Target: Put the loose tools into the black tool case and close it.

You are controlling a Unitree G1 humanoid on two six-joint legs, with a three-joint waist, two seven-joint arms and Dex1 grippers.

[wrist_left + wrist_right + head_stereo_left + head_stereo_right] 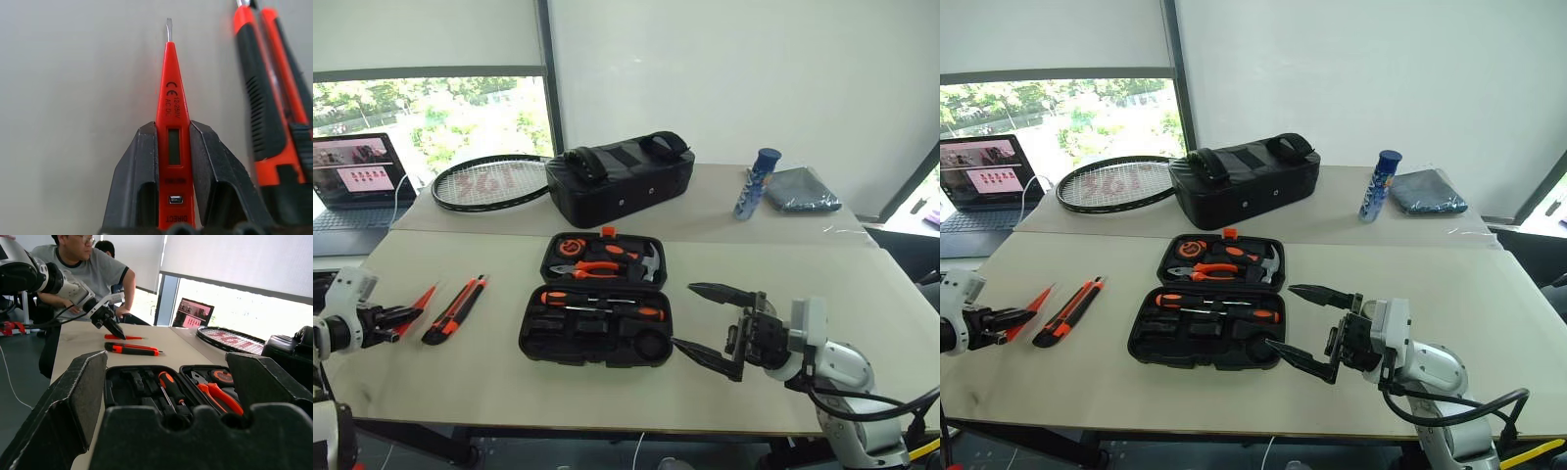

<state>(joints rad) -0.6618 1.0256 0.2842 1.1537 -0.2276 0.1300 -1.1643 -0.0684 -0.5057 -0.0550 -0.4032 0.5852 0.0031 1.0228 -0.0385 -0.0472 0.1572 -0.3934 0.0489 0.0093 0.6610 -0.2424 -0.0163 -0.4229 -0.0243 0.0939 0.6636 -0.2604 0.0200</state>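
Laptop [357, 176]: far left of the head view, upper half, screen lit, on a side table.
Left gripper [173, 147]: at the left edge of the head view, low over the table; its two black fingers [134, 181] are pressed against both sides of the thin red-orange screwdriver, clamped on it.
Thin red-orange screwdriver [171, 122]: between those fingers, metal tip pointing away from the wrist; lower left of the head view.
Utility knife [455, 309]: orange and black, lying flat on the table just right of the screwdriver, apart from it.
Racket [489, 181]: upper left of centre, on the far table, touching the black fabric bag.
Black fabric bag [619, 178]: upper centre, behind the case.
Black tool case [597, 313]: centre of the head view, lying open; orange-handled pliers and a hammer sit in the far half, black-and-orange screwdrivers [607, 302] in the near half.
Right gripper [710, 323]: right of centre, just beside the case's right edge, jaws spread wide with nothing between them.
Blue bottle [756, 183]: upper right, upright on the far table.
Grey cloth [801, 190]: just right of the bottle.
Person [90, 269]: in the right wrist view, upper left, leaning on the table's far end.
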